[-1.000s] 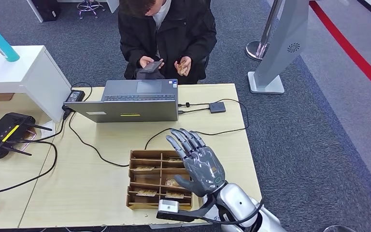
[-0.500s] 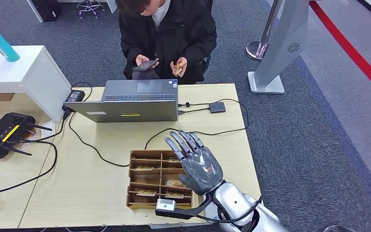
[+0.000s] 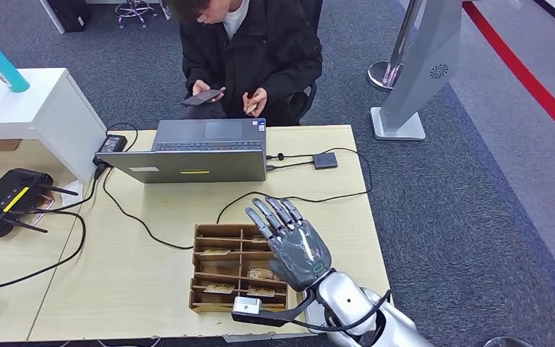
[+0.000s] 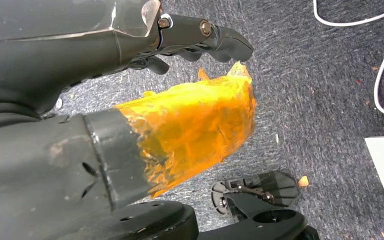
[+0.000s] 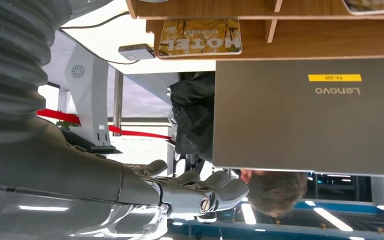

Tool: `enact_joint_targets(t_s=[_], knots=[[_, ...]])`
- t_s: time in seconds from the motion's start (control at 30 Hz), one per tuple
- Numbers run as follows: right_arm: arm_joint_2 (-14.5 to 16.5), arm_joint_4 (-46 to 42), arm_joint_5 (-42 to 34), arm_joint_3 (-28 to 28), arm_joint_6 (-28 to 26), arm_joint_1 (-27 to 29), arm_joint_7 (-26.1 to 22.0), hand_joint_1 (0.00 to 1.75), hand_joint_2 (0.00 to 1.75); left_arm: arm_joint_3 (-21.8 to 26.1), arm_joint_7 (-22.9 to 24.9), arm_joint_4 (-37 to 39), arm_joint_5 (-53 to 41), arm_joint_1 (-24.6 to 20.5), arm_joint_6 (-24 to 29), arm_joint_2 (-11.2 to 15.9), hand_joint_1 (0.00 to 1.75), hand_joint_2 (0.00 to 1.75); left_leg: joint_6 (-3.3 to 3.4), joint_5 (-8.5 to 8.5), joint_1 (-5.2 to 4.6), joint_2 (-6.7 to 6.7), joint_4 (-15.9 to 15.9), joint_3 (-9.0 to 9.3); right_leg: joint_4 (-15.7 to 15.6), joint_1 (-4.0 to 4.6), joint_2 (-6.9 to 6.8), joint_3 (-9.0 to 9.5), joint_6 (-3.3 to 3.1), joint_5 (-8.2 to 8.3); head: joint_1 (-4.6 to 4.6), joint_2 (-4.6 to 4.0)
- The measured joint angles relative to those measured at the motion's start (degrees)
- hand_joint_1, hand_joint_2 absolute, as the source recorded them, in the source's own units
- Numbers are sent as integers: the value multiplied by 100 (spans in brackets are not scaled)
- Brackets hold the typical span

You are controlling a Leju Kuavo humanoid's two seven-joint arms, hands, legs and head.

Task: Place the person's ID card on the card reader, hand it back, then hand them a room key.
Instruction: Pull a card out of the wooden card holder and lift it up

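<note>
The small card (image 3: 250,106) that this job seems to turn on sits in the person's hand (image 3: 254,103) at the far side of the tabletop (image 3: 144,267), pinched beside a phone (image 3: 201,96) in their other hand; I cannot tell whether it is the ID card or a room key. It lies straight ahead of the robot's right hand (image 3: 293,244), well apart from it and beyond the laptop (image 3: 191,160), too small to read which way its long edge runs. That right hand hovers with fingers spread and nothing in it over the near right part of the wooden card tray (image 3: 206,271), where hotel key cards (image 3: 219,288) lie in compartments. The small black card reader (image 3: 325,160) sits far right on the tabletop, between hand and person. The left hand (image 4: 190,42) hangs over carpet with fingers open and holding nothing, so the right is far nearer for any reach
</note>
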Motion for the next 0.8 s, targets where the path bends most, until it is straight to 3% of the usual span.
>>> enact_joint_targets(t_s=[0.8], knots=[[2, 197, -132, 71, 177, -59, 25, 12, 175, -1, 15, -39, -11, 6, -17, -16, 0, 0, 0, 0, 0, 0, 0, 0, 0, 0, 0, 0, 0, 0, 0, 0]])
